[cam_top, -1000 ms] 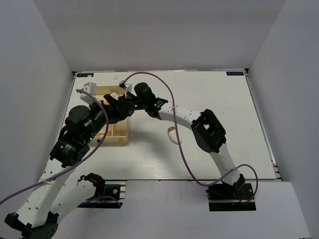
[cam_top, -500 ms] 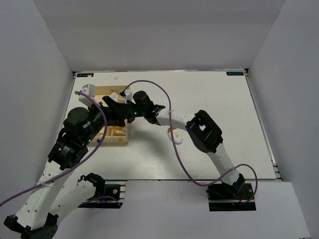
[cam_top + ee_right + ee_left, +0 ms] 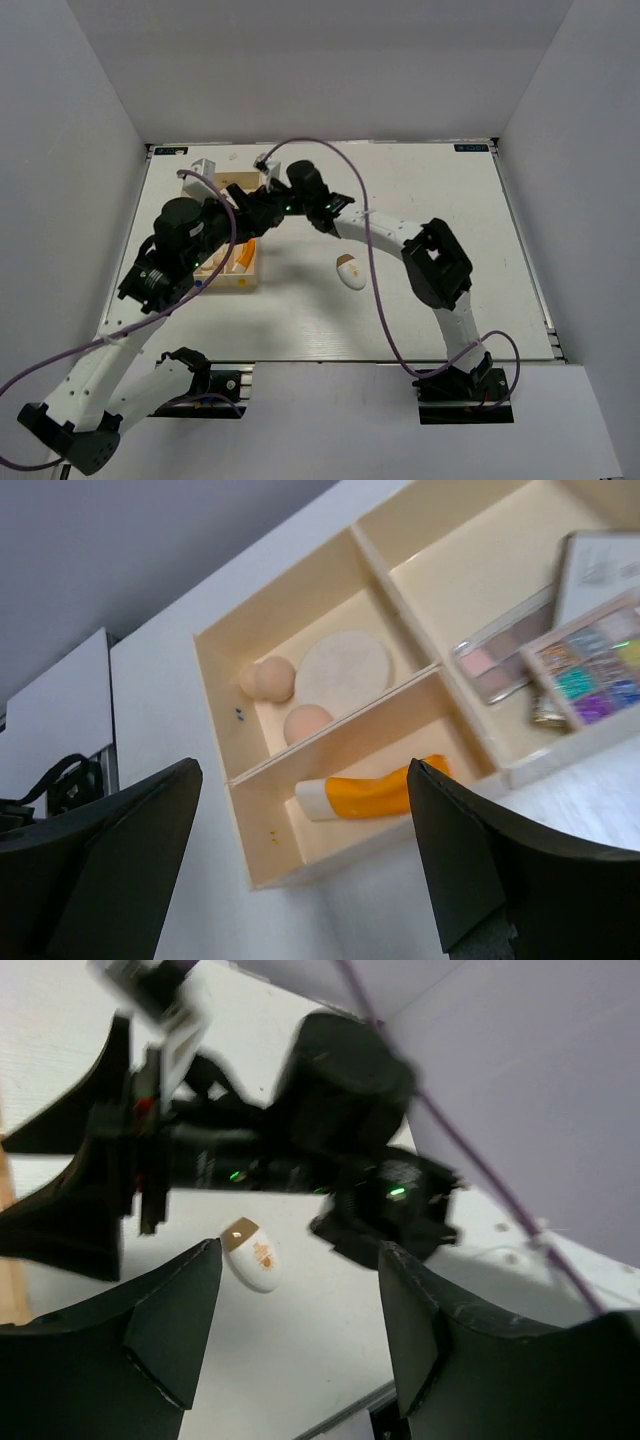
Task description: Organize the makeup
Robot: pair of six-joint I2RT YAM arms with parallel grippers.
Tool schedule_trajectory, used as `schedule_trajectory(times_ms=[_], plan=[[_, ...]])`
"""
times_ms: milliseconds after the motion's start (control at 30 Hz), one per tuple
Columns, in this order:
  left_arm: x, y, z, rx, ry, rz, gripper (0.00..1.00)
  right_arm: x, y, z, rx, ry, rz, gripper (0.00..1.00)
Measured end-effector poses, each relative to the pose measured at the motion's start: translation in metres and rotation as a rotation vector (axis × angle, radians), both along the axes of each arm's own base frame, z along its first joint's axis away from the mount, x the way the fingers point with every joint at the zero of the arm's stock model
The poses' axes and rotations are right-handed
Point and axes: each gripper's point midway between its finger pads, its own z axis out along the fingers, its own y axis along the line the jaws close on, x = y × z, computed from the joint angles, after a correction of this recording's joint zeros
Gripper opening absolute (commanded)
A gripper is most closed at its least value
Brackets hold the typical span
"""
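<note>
The makeup lies mostly in the wooden tray (image 3: 330,750). An orange white-capped tube (image 3: 375,790) rests in the near compartment. Two peach sponges (image 3: 308,723) and a cream round compact (image 3: 343,668) share the compartment to the left of it. The multicolour palette (image 3: 590,665) and a slim case (image 3: 495,660) lie in the large section. My right gripper (image 3: 300,870) hangs open above the tube and holds nothing. A white oval bottle with a tan cap (image 3: 252,1253) lies on the table (image 3: 420,210), also seen from above (image 3: 350,272). My left gripper (image 3: 300,1330) is open and empty, facing that bottle.
The two arms cross over the tray (image 3: 245,283) at the table's left, with the right wrist (image 3: 350,1110) right in front of the left gripper. A purple cable (image 3: 370,270) loops over the middle. White walls enclose the table.
My right gripper has opened, left the orange tube in the tray's near compartment and lifted away towards the back. The left arm has barely moved beside it.
</note>
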Motion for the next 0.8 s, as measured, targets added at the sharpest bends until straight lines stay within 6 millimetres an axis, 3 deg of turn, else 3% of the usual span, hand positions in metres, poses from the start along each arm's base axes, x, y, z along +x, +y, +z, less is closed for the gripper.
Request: schedule_trajectory(times_ms=[100, 167, 200, 300, 367, 400, 467, 500, 600, 633, 733, 800], plan=[[0.011, -0.018, -0.013, -0.003, 0.045, -0.051, 0.62, 0.026, -0.032, 0.044, 0.035, -0.053, -0.074, 0.88], [0.020, -0.032, -0.026, -0.005, 0.091, -0.089, 0.56, 0.049, -0.070, 0.068, 0.055, -0.079, -0.147, 0.61], [0.025, -0.040, -0.035, -0.004, 0.124, -0.113, 0.51, 0.063, -0.093, 0.075, 0.055, -0.083, -0.193, 0.34], [0.037, -0.063, -0.061, 0.016, 0.221, -0.172, 0.45, 0.106, -0.170, 0.073, 0.013, -0.076, -0.354, 0.04], [0.041, -0.078, -0.078, 0.033, 0.288, -0.210, 0.38, 0.128, -0.229, 0.051, -0.058, -0.043, -0.471, 0.03], [0.043, -0.087, -0.085, 0.041, 0.320, -0.230, 0.34, 0.135, -0.259, 0.034, -0.105, -0.018, -0.524, 0.09], [0.046, -0.106, -0.100, 0.056, 0.383, -0.266, 0.31, 0.131, -0.301, 0.002, -0.188, 0.039, -0.583, 0.19], [0.046, -0.115, -0.109, 0.067, 0.416, -0.284, 0.30, 0.122, -0.318, -0.014, -0.229, 0.070, -0.597, 0.29], [0.043, -0.146, -0.148, 0.112, 0.553, -0.326, 0.44, 0.087, -0.355, -0.049, -0.320, 0.165, -0.615, 0.39], [0.041, -0.155, -0.165, 0.135, 0.610, -0.332, 0.60, 0.076, -0.364, -0.055, -0.331, 0.181, -0.620, 0.40], [0.027, -0.169, -0.219, 0.228, 0.783, -0.327, 0.83, 0.048, -0.383, -0.058, -0.336, 0.204, -0.639, 0.43], [0.017, -0.172, -0.248, 0.299, 0.882, -0.304, 0.86, 0.036, -0.392, -0.053, -0.322, 0.203, -0.656, 0.44]])
